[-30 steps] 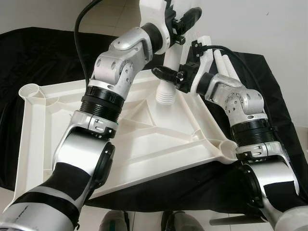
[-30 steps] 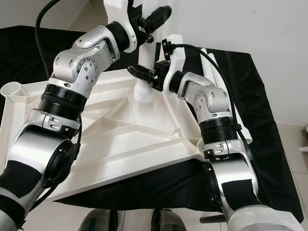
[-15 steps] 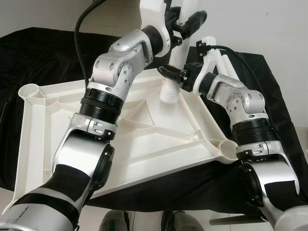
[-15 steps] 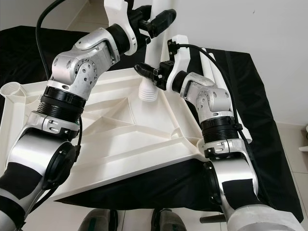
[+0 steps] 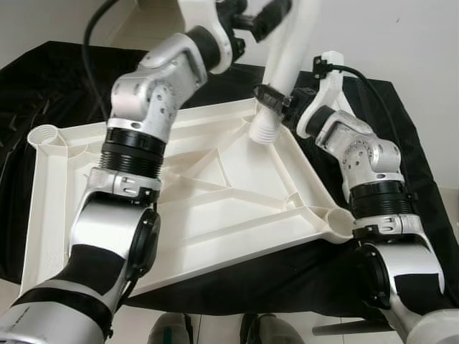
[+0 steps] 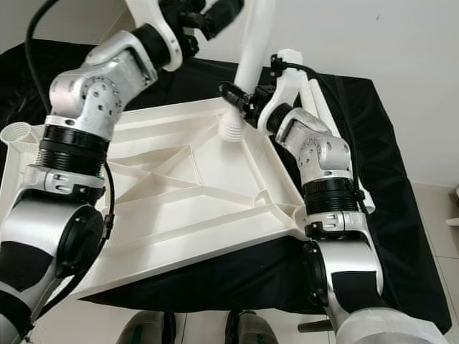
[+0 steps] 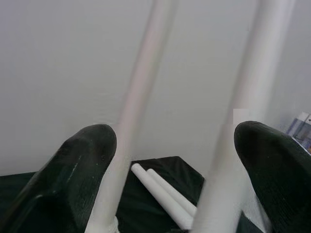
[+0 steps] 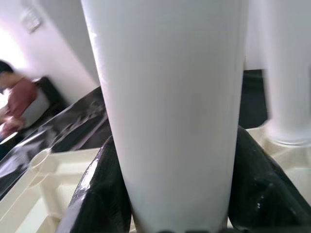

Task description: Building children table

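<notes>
The white tabletop (image 5: 179, 208) lies upside down on a black cloth. A white table leg (image 5: 290, 54) leans over its far corner, its ribbed end (image 5: 264, 130) just above the rim there. My right gripper (image 5: 276, 100) is shut on the leg's lower part, with a black finger (image 8: 104, 189) on each side in the right wrist view. High up, my left gripper (image 5: 267, 11) is open, its fingers (image 7: 87, 160) spread wide with the leg (image 7: 243, 121) between them, close to one finger.
Round leg sockets sit at the left corner (image 5: 46, 135) and the near right corner (image 5: 337, 218). Two spare legs (image 7: 165, 194) lie on the black cloth (image 5: 401, 143) beyond the tabletop. A wall stands behind. A person (image 8: 19, 102) sits far off.
The leg has tipped from upright to leaning, top to the right. Its ribbed end has shifted right and farther, toward the far corner. The right gripper moved with it, the left one away to the left.
</notes>
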`<state>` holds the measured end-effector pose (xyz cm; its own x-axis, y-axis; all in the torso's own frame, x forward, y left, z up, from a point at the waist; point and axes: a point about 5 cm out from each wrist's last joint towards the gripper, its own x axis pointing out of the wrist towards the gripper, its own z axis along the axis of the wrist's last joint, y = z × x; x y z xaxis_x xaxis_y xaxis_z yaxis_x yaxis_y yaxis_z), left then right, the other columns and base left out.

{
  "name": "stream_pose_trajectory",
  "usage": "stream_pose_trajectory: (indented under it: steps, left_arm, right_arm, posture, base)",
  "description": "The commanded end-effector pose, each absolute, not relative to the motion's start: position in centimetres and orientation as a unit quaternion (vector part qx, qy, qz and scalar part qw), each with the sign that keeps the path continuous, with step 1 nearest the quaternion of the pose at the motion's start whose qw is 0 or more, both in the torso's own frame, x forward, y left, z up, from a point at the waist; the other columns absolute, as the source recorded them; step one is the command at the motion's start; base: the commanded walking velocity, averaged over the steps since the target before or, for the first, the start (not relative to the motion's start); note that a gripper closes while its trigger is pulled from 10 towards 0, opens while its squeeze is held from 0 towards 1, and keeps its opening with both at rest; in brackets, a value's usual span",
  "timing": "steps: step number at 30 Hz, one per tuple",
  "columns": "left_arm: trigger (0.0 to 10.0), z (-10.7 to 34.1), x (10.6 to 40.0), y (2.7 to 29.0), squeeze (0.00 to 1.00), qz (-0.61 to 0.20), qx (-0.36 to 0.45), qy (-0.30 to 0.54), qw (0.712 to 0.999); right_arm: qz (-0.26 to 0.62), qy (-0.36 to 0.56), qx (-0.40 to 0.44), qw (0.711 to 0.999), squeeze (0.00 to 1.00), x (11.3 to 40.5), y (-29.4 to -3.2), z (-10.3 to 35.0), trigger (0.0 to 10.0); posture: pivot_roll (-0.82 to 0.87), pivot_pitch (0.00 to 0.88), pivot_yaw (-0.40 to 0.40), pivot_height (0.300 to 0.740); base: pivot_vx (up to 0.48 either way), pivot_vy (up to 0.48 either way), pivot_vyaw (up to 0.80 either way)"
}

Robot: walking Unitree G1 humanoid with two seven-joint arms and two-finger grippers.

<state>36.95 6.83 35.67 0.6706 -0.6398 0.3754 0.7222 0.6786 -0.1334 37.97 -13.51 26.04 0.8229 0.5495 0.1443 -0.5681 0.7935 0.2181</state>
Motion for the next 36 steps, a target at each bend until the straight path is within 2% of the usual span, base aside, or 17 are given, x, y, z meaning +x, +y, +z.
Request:
stream_pose_trajectory:
  steps: [1, 5, 9, 11, 17, 24, 28, 29, 31, 33, 36]
  left_arm:
    - [10.0, 35.3, 37.1, 7.5, 0.0, -0.364, -0.144, -0.144, 0.909]
    - [10.0, 33.0, 37.6, 10.3, 0.0, -0.305, -0.13, -0.139, 0.933]
    - [10.0, 31.5, 37.7, 11.2, 0.0, -0.291, -0.131, -0.118, 0.94]
    - [10.0, 30.0, 37.6, 12.1, 0.0, -0.269, -0.103, -0.11, 0.951]
    - [10.0, 28.6, 37.2, 12.2, 0.0, -0.269, -0.064, -0.097, 0.956]
    - [10.0, 24.4, 35.8, 11.7, 0.0, -0.302, -0.007, -0.054, 0.952]
    - [10.0, 24.3, 35.9, 12.5, 0.0, -0.279, 0.004, -0.06, 0.958]
    - [10.0, 24.4, 36.3, 14.2, 0.0, -0.237, -0.031, -0.059, 0.969]
    - [10.0, 24.4, 36.4, 14.6, 0.0, -0.227, -0.044, -0.057, 0.971]
    - [10.0, 24.0, 36.4, 15.6, 0.0, -0.209, -0.035, -0.053, 0.976]
    - [10.0, 21.2, 35.9, 18.6, 0.0, -0.135, -0.039, -0.014, 0.99]
  right_arm:
    - [0.277, -0.051, 0.139, 0.949, 0.0, 37.9, -14.1, 26.1, 10.0]
    - [0.245, -0.064, 0.141, 0.957, 0.0, 37.2, -15.2, 25.1, 10.0]
    - [0.228, -0.077, 0.157, 0.958, 0.0, 36.8, -15.7, 24.7, 10.0]
    - [0.212, -0.096, 0.166, 0.958, 0.0, 36.4, -16.3, 24.6, 10.0]
    - [0.195, -0.121, 0.18, 0.956, 0.0, 36.0, -16.9, 24.7, 10.0]
    - [0.141, -0.163, 0.223, 0.951, 0.0, 35.5, -18.9, 25.0, 10.0]
    - [0.127, -0.17, 0.225, 0.951, 0.0, 35.5, -19.5, 25.1, 10.0]
    - [0.122, -0.174, 0.23, 0.95, 0.0, 35.4, -19.7, 25.2, 10.0]
    - [0.121, -0.174, 0.231, 0.95, 0.0, 35.4, -19.7, 25.2, 10.0]
    - [0.12, -0.173, 0.23, 0.95, 0.0, 35.3, -19.8, 25.1, 10.0]
    - [0.119, -0.159, 0.224, 0.954, 0.0, 34.8, -19.4, 23.8, 10.0]
  posture:
    - [0.05, 0.078, -0.014, 0.74]
    - [0.05, 0.078, 0.001, 0.74]
    - [0.05, 0.076, 0.006, 0.74]
    - [0.04, 0.076, 0.009, 0.74]
    - [0.04, 0.07, 0.014, 0.74]
    - [0.04, 0.05, 0.006, 0.74]
    - [0.04, 0.035, 0.007, 0.74]
    - [0.04, 0.031, 0.009, 0.74]
    - [0.04, 0.029, 0.01, 0.74]
    - [0.04, 0.026, 0.01, 0.74]
    - [0.03, 0.017, 0.015, 0.74]
  base:
    - [0.0, 0.0, 0.0]
    - [0.0, 0.0, 0.0]
    - [0.0, 0.0, 0.0]
    - [0.0, 0.0, 0.0]
    - [0.0, 0.0, 0.0]
    - [0.0, 0.0, 0.0]
    - [0.0, 0.0, 0.0]
    - [0.0, 0.0, 0.0]
    - [0.0, 0.0, 0.0]
    - [0.0, 0.0, 0.0]
    - [0.0, 0.0, 0.0]
